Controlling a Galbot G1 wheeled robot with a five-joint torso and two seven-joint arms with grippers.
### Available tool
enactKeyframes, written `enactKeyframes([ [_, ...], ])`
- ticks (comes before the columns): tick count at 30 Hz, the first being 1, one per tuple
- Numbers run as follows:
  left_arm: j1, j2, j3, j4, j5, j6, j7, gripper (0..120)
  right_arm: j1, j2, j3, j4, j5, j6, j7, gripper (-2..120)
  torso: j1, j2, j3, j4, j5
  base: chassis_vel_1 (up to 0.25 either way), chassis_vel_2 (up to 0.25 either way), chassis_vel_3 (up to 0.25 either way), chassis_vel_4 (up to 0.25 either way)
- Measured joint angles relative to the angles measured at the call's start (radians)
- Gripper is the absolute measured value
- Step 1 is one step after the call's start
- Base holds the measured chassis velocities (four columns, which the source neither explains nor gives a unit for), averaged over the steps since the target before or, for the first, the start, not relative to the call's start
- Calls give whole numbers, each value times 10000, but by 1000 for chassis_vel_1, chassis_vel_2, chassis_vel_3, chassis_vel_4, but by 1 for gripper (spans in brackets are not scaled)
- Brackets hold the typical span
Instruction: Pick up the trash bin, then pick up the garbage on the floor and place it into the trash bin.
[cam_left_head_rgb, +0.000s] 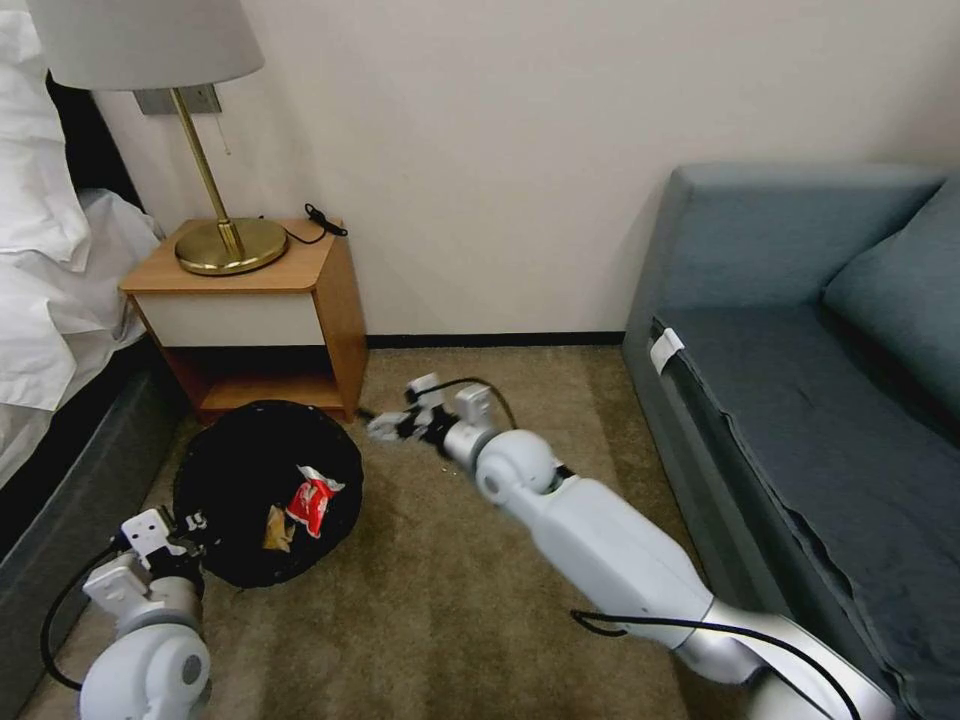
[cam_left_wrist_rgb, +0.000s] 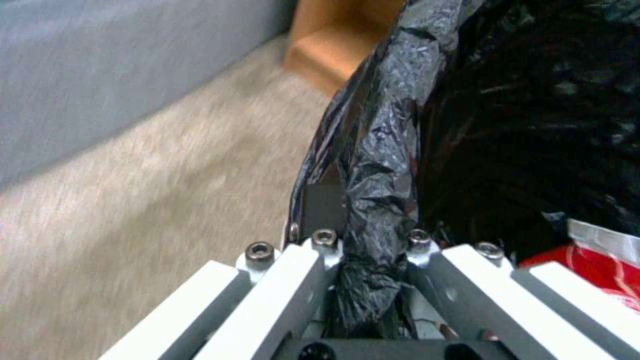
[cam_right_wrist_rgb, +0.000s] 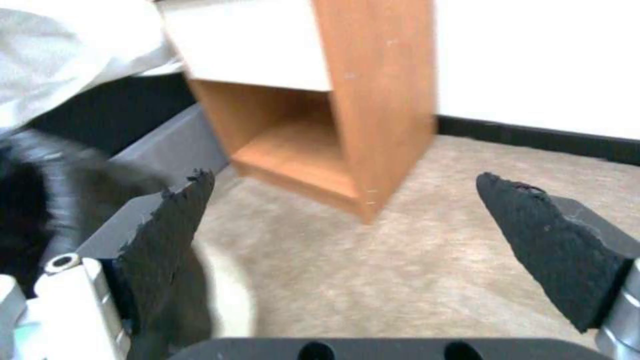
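Observation:
The trash bin (cam_left_head_rgb: 240, 470), lined with a crinkly black bag, is carried by my left gripper in front of the nightstand. Garbage lies inside it: a red snack packet (cam_left_head_rgb: 312, 503) and a tan-brown scrap (cam_left_head_rgb: 277, 530). My left gripper (cam_left_head_rgb: 190, 525) is shut on the bin's near rim. The left wrist view shows the left gripper (cam_left_wrist_rgb: 367, 225) pinching the bunched bag of the trash bin (cam_left_wrist_rgb: 533, 125), with the red packet (cam_left_wrist_rgb: 587, 270) beside it. My right gripper (cam_left_head_rgb: 383, 427) hangs open just right of the bin, above the carpet. In the right wrist view the right gripper (cam_right_wrist_rgb: 345, 177) holds nothing.
A wooden nightstand (cam_left_head_rgb: 290, 300) with a brass lamp (cam_left_head_rgb: 225, 240) stands against the wall behind the bin. A bed (cam_left_head_rgb: 50, 300) runs along the left and a blue-grey sofa (cam_left_head_rgb: 800, 350) along the right. Open carpet (cam_left_head_rgb: 450, 600) lies between them.

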Motion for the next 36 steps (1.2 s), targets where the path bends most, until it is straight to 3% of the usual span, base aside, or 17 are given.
enactKeyframes([
  [2, -33, -52, -116, 2, -461, 204, -282, 2, -118, -90, 221, -2, -91, 35, -46, 100, 0, 0, 0, 1, 0, 0, 0, 0, 0],
  [4, -108, -102, -353, 181, -1499, 779, -1209, 2, -657, -358, 822, 77, -423, 149, -203, 100, 0, 0, 0, -1, 0, 0, 0, 0, 0],
  [11, -196, -50, -367, 471, -2055, 1176, -1890, 2, -1391, -412, 1312, 314, -803, 206, -306, 100, 0, 0, 0, 1, -1, 0, 0, 0, 0],
  [18, -268, 46, -256, 652, -2146, 1371, -2106, 5, -1894, -370, 1482, 432, -1049, 231, -334, 100, 0, 0, 0, 1, -2, 0, 0, 0, 0],
  [20, -282, 137, -235, 721, -2068, 1398, -2139, 19, -2109, -350, 1551, 469, -1143, 232, -341, 100, 0, 0, -1, 0, -2, 0, 0, 0, 0],
  [29, -359, 284, -256, 878, -1220, 1725, -2565, 48, -2328, -427, 1675, 628, -1193, 168, -366, 100, 0, 1, 0, 1, -2, 0, 0, 0, 0],
  [36, -217, 229, -69, 891, 78, 1312, -2272, 75, -2316, -616, 1752, 631, -1158, 155, -404, 100, 0, 0, 0, 1, -3, 0, 0, 0, 0],
])
